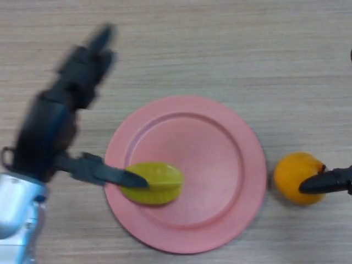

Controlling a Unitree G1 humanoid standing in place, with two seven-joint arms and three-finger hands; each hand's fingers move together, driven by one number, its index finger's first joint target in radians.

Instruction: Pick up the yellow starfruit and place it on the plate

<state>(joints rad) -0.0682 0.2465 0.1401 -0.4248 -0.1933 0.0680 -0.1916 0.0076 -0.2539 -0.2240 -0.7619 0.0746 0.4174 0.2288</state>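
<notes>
The yellow starfruit (157,183) lies on the pink plate (220,165), at its lower left inside the rim. My left hand (52,132) is left of the plate with its fingers straight and spread; the thumb (104,173) reaches over the plate's rim and hovers above the starfruit's left end, while the other fingers point up and away. Only a black fingertip of my right hand (330,181) shows at the right edge, held above an orange.
An orange (297,177) sits on the wooden table (220,49) just right of the plate, almost touching its rim.
</notes>
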